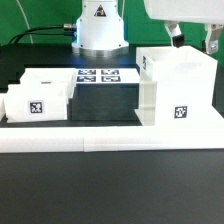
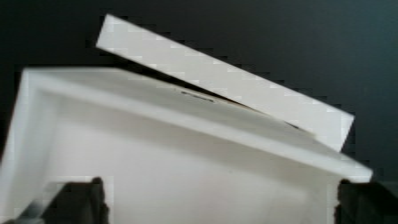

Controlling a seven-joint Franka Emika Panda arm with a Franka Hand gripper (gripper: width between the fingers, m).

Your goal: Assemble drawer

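Note:
The drawer's tall hollow shell (image 1: pixel 175 85) stands at the exterior view's right, with a square tag low on its front. Two small open-top trays (image 1: pixel 45 84) (image 1: pixel 33 106) sit together at the exterior view's left, each tagged. My gripper (image 1: pixel 193 42) hangs just above the shell's top, jaws open wide. In the wrist view the shell's white surface (image 2: pixel 160 140) fills the picture below my gripper (image 2: pixel 217 205). Only the dark fingertips (image 2: pixel 75 205) show at the frame's edge, and nothing is clamped between them.
The marker board (image 1: pixel 105 78) lies flat between the trays and the shell. A long low white border rail (image 1: pixel 110 135) runs along the front. The robot's white base (image 1: pixel 98 28) stands behind the marker board. A slanted white panel (image 2: pixel 214 70) crosses the wrist view.

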